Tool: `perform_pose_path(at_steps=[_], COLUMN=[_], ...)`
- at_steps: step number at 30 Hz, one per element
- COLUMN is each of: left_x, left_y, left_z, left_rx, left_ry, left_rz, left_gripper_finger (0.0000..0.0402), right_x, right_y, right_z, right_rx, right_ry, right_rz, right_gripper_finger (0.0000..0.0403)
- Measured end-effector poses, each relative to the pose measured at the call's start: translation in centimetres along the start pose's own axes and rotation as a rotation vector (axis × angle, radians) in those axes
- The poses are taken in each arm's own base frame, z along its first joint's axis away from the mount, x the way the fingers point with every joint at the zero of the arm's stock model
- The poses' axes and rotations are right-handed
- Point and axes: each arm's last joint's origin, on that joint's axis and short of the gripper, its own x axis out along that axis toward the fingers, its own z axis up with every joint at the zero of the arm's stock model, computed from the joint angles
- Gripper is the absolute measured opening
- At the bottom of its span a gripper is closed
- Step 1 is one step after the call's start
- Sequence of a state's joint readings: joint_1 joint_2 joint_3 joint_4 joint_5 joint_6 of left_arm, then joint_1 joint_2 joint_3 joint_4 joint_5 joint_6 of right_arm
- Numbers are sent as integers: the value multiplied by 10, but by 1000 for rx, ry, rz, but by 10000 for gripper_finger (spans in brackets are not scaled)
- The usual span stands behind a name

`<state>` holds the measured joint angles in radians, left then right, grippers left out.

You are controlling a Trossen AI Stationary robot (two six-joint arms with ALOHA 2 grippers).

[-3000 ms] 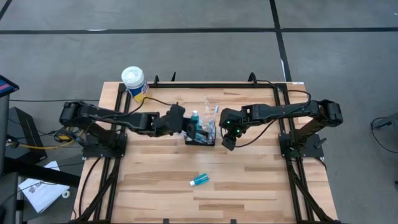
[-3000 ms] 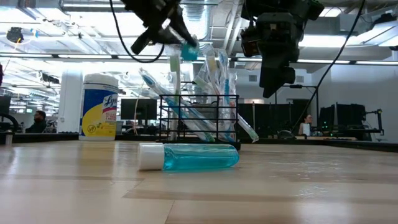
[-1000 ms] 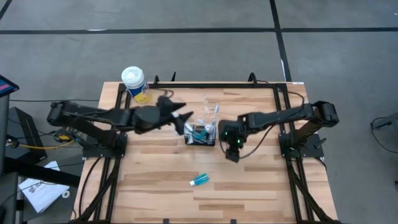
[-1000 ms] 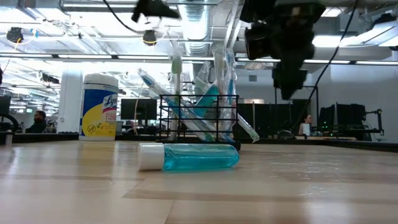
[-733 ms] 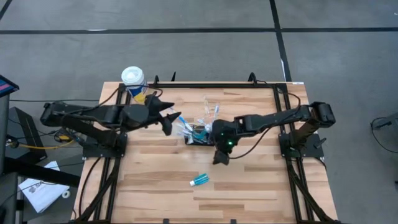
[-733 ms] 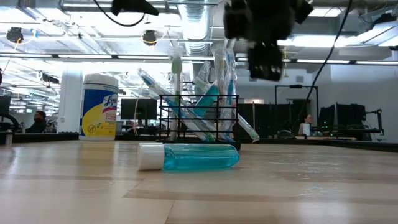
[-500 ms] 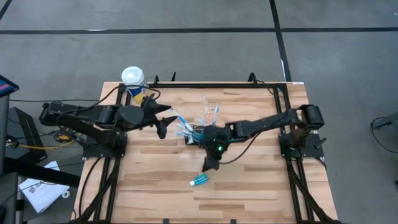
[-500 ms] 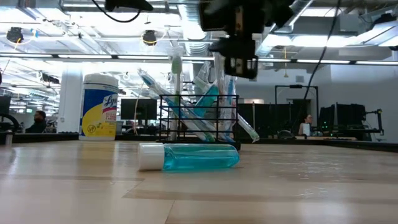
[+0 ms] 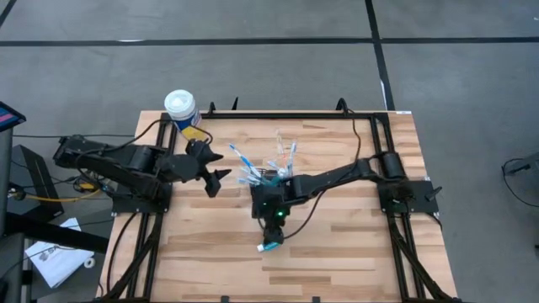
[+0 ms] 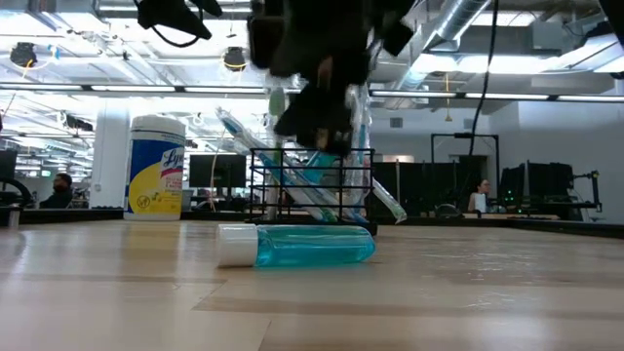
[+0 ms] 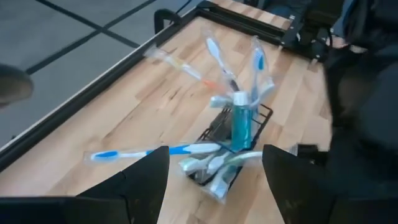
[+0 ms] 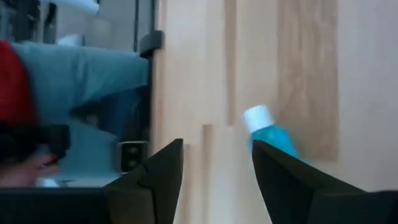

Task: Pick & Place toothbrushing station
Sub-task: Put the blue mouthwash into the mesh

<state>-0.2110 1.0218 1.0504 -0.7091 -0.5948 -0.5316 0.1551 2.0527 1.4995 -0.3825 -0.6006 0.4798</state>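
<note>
Here the right gripper [image 9: 274, 225], fingers spread and empty, blurs across much of the basket [image 10: 310, 185] at table centre; left gripper [image 9: 214, 173] gapes beside it, while a teal tube [image 10: 295, 245] lies near the front edge.
</note>
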Motion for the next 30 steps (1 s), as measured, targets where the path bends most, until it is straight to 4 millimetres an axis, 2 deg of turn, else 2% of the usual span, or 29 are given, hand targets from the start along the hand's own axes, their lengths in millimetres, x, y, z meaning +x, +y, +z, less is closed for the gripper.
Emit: perform_pose_path(at_steps=[4, 11, 22, 26, 30], left_x=[7, 20, 27, 27, 27], left_y=[-2, -2, -1, 0, -1], left_z=[-9, -37, -47, -48, -48], left_rx=[-16, -70, -63, -66, -69], left_ry=[17, 77, 83, 84, 83], left_rz=[2, -1, 13, 13, 11], left_gripper_finger=[253, 253, 253, 253, 253], right_x=[15, 18, 16, 29, 44], right_y=[-12, -12, -25, -30, -21], right_z=[-7, -11, -14, -19, -24], right_rx=[-36, -142, -169, -145, -167], right_ry=[99, 124, 130, 156, 166], right_rz=[-52, -138, -189, -179, -119], right_gripper_finger=[186, 193, 193, 194, 192])
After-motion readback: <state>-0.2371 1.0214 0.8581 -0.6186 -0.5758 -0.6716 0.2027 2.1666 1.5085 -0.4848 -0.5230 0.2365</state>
